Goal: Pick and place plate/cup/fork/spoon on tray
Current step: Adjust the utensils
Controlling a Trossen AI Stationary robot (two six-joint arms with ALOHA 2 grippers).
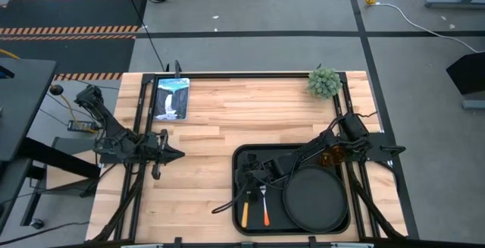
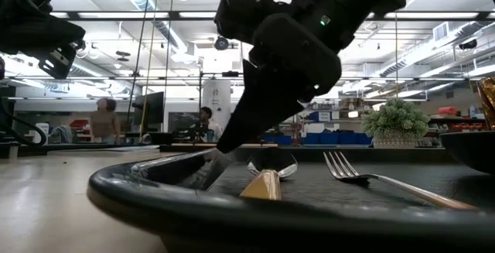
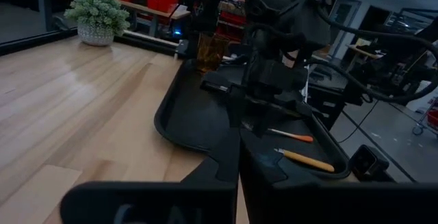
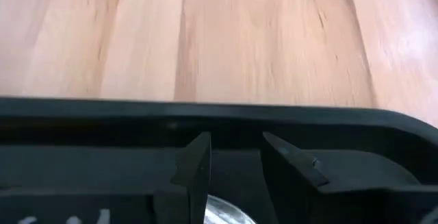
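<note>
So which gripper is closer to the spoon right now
The right gripper. It sits over the tray right at the spoon, fingers open above its bowl. The left gripper waits over bare table, well off the tray's left side.

A light wooden bench (image 1: 227,127) of long planks carries everything. The tray (image 1: 241,157), black and rectangular, lies flat near the front edge, toward the right side. A small green plant (image 1: 324,82) in a pot stands at the far right corner, well apart from the tray. A picture card (image 1: 171,98) showing a waterfall lies at the far left.
</note>
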